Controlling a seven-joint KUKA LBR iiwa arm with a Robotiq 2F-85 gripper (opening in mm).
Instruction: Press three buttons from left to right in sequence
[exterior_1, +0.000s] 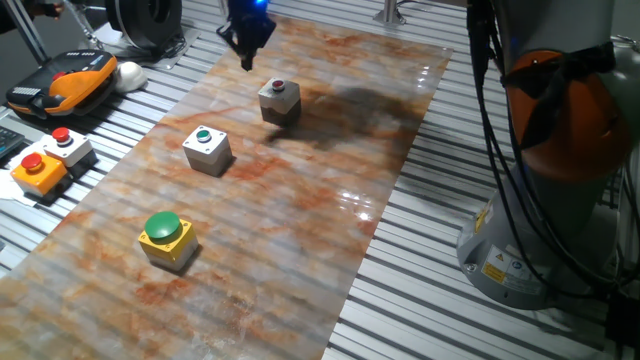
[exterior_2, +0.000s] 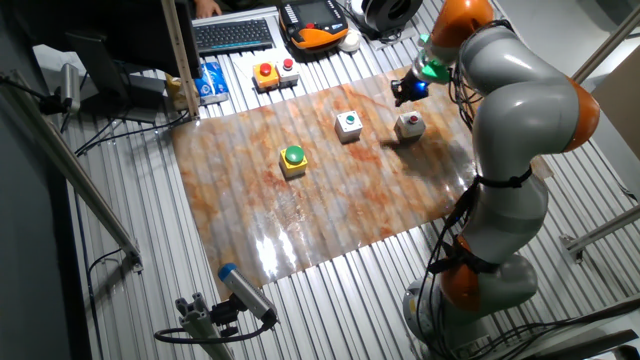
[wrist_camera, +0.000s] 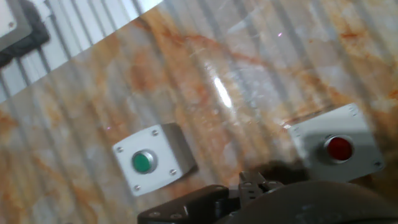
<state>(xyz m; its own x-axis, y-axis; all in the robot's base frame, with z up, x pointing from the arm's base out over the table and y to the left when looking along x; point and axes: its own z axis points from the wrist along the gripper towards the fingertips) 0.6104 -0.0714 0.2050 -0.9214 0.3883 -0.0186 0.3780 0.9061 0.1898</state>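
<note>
— Where did the buttons sit?
— The red-button box (exterior_1: 279, 100) lay farthest, the green-button box (exterior_1: 207, 148) mid-row, the yellow dome box (exterior_1: 166, 238) nearest, on the marbled tabletop (exterior_1: 330, 200).

— And the claw (exterior_1: 247, 42)?
— It hung above and beyond the red one; it was nearly closed and empty. Judging by position, a first press awaited, needing a descent.

grey box, red button (exterior_1: 279, 99) | grey box, green button (exterior_1: 207, 148) | yellow box, green dome (exterior_1: 166, 238)
</note>
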